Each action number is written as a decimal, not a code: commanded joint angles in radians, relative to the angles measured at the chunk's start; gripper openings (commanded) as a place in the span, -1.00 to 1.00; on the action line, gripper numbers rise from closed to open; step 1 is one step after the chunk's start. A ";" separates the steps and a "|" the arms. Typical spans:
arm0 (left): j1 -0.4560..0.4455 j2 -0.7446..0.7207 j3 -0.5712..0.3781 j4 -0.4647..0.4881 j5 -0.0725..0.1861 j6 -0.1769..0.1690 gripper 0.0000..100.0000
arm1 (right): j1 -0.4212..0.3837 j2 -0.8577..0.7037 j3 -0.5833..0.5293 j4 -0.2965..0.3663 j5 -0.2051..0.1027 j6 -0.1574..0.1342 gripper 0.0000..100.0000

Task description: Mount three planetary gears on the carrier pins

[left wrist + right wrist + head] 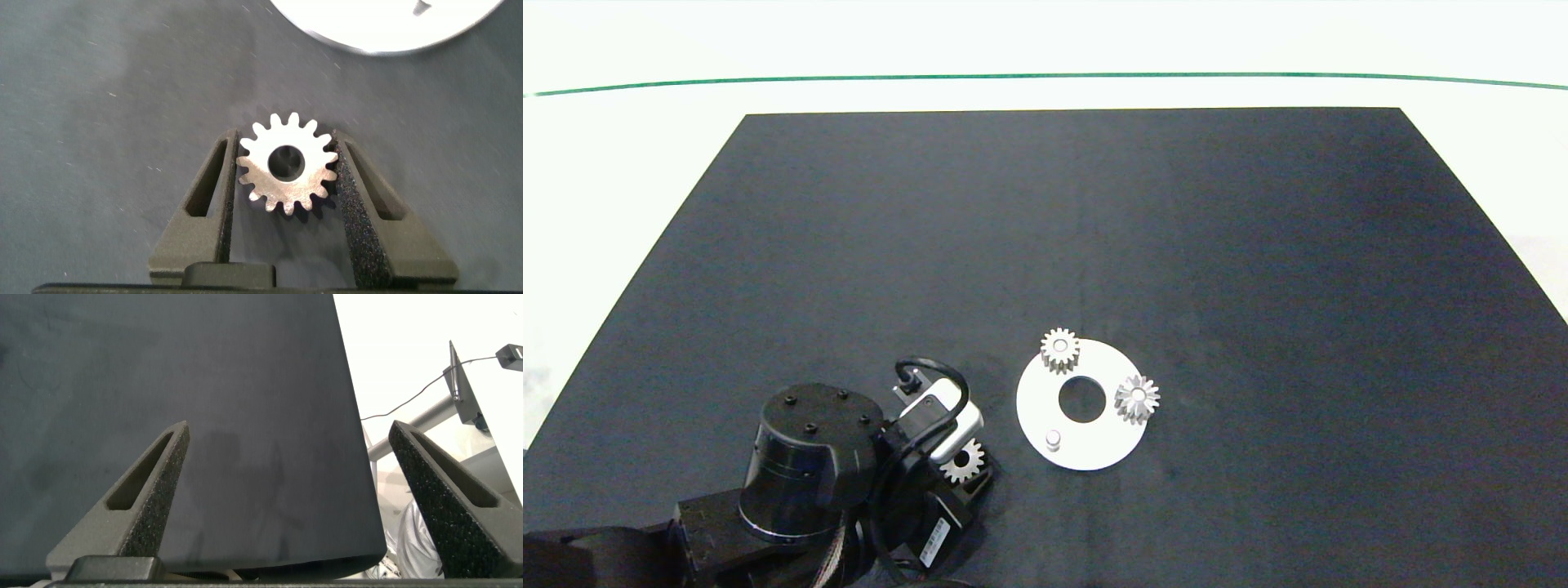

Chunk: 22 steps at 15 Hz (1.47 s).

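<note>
The white disc (1094,445) lies on the black mat, front centre. One planetary gear (1060,350) sits on a carrier pin at the disc's far edge. A second gear (1137,398) sits on the pin at its right edge, the pin's white top showing in the hole. The near-left carrier pin (1053,439) stands bare. A third gear (963,461) (286,163) lies flat between the pads of my left gripper (968,472) (284,140), which is shut on it, just left of the disc (384,24). My right gripper (291,425) is open and holds nothing.
The black mat (1078,229) covers most of the white table. My right gripper hangs over the mat's edge (359,482), out of the head view, with a metal stand and cables (462,384) beyond it.
</note>
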<state>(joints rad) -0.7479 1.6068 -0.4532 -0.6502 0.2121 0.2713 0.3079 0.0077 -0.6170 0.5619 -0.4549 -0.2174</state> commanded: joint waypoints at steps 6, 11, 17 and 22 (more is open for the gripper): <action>-0.126 -0.105 -0.179 0.164 0.093 0.000 -0.86 | 0.000 0.002 0.013 0.003 -0.002 -0.002 1.00; -0.174 -0.065 -0.194 0.162 0.112 0.000 -0.86 | 0.000 0.002 0.013 0.001 -0.002 -0.002 1.00; -0.192 0.007 -0.228 0.158 0.122 0.000 -0.86 | 0.000 0.002 0.014 0.004 -0.002 -0.002 1.00; -0.199 0.041 -0.243 0.153 0.136 0.002 -0.86 | 0.000 0.002 0.016 0.004 -0.002 -0.002 1.00</action>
<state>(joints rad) -0.9462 1.6332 -0.6947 -0.4930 0.3464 0.2709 0.3079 0.0072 -0.6013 0.5632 -0.4545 -0.2174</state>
